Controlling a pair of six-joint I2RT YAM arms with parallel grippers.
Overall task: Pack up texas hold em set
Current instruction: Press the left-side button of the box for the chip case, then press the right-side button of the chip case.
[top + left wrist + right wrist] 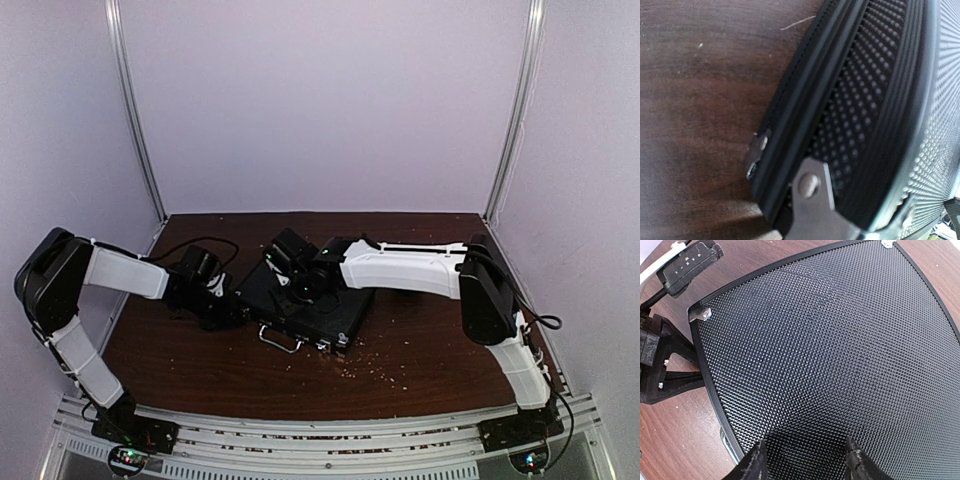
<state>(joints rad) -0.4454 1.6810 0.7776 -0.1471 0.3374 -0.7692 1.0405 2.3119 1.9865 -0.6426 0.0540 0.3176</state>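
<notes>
Briefcase lies flat at centre of bench, lid down, silver handle toward 6 o'clock. No loose pieces of the set are in view, so packing is judged nearly done, perhaps only the latches left, though their state cannot be told. Left gripper sits at the case's 9 o'clock edge, jaws open with nothing seen between them; right gripper hangs over the lid from 3 o'clock, jaws partly apart, holding nothing.
</notes>
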